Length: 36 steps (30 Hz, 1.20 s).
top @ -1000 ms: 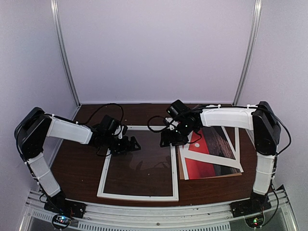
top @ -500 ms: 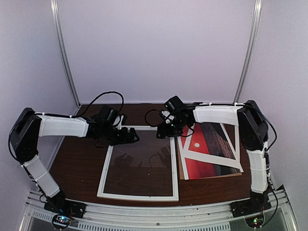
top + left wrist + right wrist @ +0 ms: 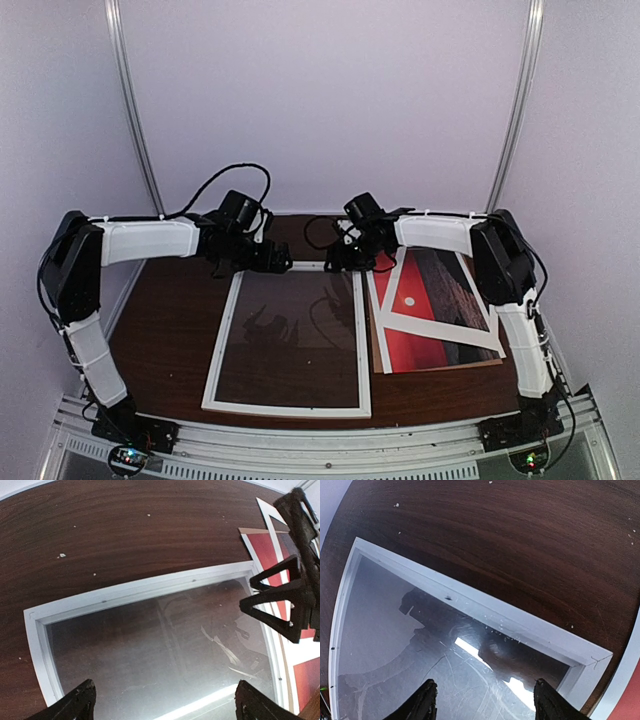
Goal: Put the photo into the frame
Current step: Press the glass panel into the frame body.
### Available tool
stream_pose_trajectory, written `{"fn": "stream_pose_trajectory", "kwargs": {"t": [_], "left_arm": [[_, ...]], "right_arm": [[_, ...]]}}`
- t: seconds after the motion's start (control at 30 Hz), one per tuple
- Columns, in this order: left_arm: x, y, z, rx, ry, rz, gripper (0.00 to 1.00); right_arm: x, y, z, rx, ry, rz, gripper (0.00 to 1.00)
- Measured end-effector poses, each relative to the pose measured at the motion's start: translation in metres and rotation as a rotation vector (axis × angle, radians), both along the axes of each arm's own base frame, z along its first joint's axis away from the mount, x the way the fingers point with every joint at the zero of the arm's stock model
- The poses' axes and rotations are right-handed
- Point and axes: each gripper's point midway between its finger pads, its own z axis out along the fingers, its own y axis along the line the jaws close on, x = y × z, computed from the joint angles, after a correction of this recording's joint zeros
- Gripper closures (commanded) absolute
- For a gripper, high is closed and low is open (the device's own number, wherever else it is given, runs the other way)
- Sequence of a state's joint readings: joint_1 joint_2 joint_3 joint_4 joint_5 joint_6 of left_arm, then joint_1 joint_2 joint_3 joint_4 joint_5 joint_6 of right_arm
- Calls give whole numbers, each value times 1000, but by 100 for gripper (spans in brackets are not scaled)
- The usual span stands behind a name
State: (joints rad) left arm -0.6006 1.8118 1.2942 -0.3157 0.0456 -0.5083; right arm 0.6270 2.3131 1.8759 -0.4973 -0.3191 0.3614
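Note:
The white frame (image 3: 222, 340) lies flat on the brown table with a clear reflective sheet (image 3: 290, 335) inside it. The photo (image 3: 408, 348), a red sunset print, lies to the right of the frame, partly under a tilted white paper mat (image 3: 445, 325). My left gripper (image 3: 276, 263) is open and empty above the frame's far left corner. My right gripper (image 3: 340, 262) is open and empty above the far right corner. The left wrist view shows the frame's far rail (image 3: 140, 590) ahead of the open left gripper (image 3: 165, 707). The right wrist view shows the rail (image 3: 495, 612) beyond the open right gripper (image 3: 485, 702).
A brown backing board (image 3: 376, 352) lies under the photo. In the left wrist view the right gripper (image 3: 282, 605) hangs close at the right, over the frame's corner. Bare table (image 3: 160, 330) lies left of the frame. Walls close the back and sides.
Both arms have reached away from the bases, moving their grippers from just inside the frame's far edge to above it. Both grippers stayed open. The frame and photo have not moved.

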Motion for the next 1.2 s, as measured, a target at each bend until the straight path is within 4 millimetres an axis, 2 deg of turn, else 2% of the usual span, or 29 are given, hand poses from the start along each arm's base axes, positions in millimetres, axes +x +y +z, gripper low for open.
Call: {"fn": "stream_pose_trajectory", "kwargs": {"t": [0.27, 0.67, 1.2], "left_arm": [[30, 19, -28, 46, 38, 39, 2], [30, 19, -73, 74, 114, 25, 3], [29, 19, -82, 75, 115, 24, 3]], "right_arm": [[1, 0, -13, 12, 35, 8, 35], [0, 1, -13, 18, 40, 12, 35], [-3, -1, -18, 4, 51, 10, 35]]}}
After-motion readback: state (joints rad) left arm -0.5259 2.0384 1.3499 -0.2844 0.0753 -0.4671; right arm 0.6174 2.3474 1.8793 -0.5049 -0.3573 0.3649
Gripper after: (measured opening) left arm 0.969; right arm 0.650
